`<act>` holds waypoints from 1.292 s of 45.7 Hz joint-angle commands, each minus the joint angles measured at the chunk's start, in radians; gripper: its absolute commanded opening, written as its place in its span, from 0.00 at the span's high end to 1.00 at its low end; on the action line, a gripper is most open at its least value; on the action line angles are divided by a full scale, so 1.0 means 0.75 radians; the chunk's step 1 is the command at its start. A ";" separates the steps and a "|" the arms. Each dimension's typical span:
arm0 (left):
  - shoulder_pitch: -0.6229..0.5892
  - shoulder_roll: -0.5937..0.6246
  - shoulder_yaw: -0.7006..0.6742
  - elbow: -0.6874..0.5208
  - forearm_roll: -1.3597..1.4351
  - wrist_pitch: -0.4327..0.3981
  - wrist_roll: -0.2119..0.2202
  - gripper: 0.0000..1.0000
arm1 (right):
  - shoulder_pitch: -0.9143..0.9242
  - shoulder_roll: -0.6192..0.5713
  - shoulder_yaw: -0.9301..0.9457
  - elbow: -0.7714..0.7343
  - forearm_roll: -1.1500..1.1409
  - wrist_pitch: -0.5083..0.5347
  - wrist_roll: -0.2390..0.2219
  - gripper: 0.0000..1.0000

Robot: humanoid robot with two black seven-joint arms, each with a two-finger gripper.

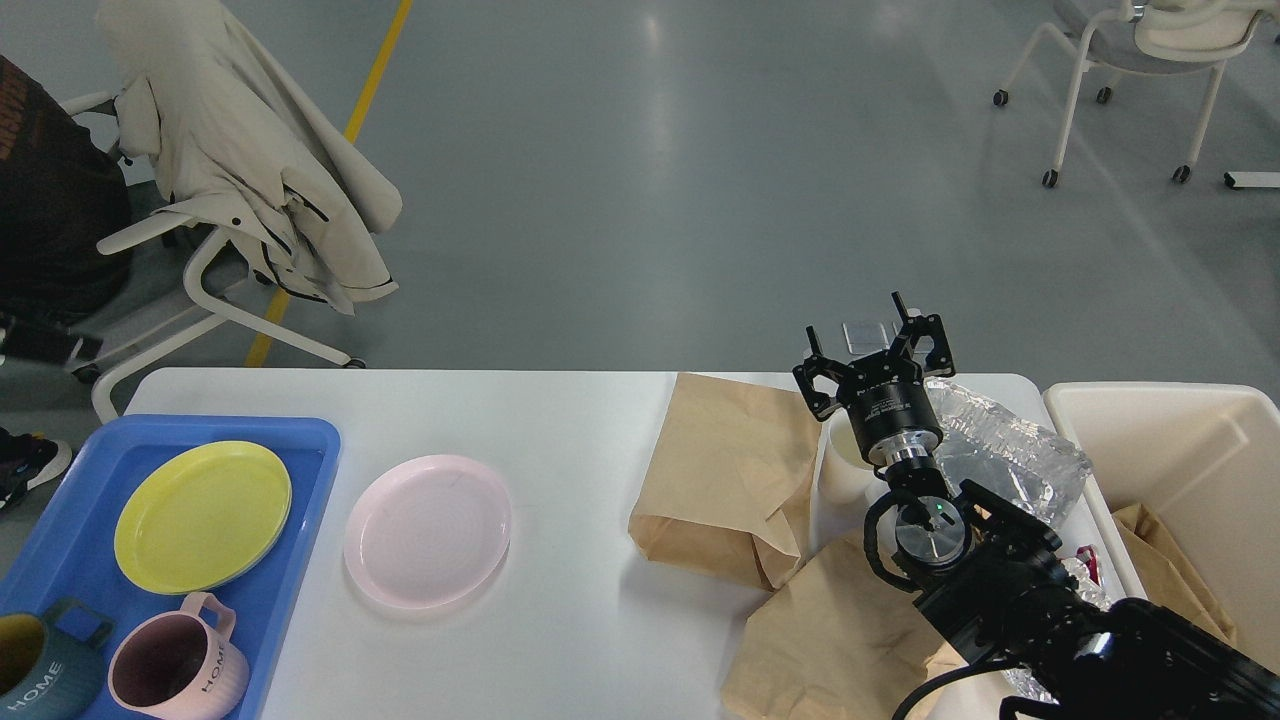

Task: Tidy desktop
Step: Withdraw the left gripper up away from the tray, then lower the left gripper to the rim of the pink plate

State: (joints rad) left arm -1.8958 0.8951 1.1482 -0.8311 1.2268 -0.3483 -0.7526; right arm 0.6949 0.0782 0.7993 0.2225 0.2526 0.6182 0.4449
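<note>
Desktop (580,420) smooth matte white, crumpled brown paper bag (725,470), right gripper (872,338) fingers spread wide, empty.

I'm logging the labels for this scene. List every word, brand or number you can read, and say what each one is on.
"HOME" - on the pink mug in the blue tray.
"HOME" - on the dark teal mug beside it; its start is cut off by the picture's edge.
Small white print on the right end effector body - too small to read.
Orange print on the dark shirt at far left - cropped, unreadable.
</note>
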 commanded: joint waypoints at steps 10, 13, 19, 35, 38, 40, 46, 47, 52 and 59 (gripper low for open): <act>-0.401 -0.246 -0.206 -0.019 -0.028 -0.356 -0.007 0.26 | 0.000 0.000 0.000 0.000 -0.001 0.000 0.000 0.00; -0.332 -0.310 -0.193 -0.092 -0.101 -0.346 0.034 0.26 | 0.000 0.000 0.000 0.000 0.001 0.000 0.000 0.00; -0.185 -0.367 -0.101 -0.313 -0.335 -0.131 0.255 0.26 | 0.000 0.000 0.000 0.000 0.001 0.000 0.000 0.00; 0.323 -0.711 0.144 -0.455 -0.619 0.460 0.598 0.26 | 0.000 0.000 0.002 0.000 0.001 0.000 0.000 0.00; 0.378 -0.711 0.128 -0.450 -0.601 0.483 0.633 0.26 | 0.000 0.000 0.000 0.000 0.001 0.000 0.000 0.00; 0.415 -0.711 0.120 -0.448 -0.601 0.487 0.654 0.27 | 0.000 0.000 0.000 0.000 0.001 0.000 0.000 0.00; 0.513 -0.709 0.120 -0.395 -0.611 0.491 0.721 0.29 | 0.000 0.000 0.000 0.000 0.001 0.000 0.000 0.00; 0.533 -0.709 0.120 -0.379 -0.617 0.491 0.729 0.30 | 0.000 0.000 0.000 0.000 0.001 0.000 0.000 0.00; 0.607 -0.709 0.097 -0.307 -0.644 0.485 0.760 0.36 | 0.000 0.000 0.002 0.000 0.001 0.000 0.000 0.00; 0.689 -0.711 0.005 -0.205 -0.683 0.446 0.799 0.36 | 0.000 0.000 0.000 0.002 0.001 0.000 0.000 0.00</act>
State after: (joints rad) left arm -1.4217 0.3634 1.1959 -1.0392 0.7298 0.0090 -0.1754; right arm 0.6950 0.0782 0.7996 0.2225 0.2529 0.6182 0.4449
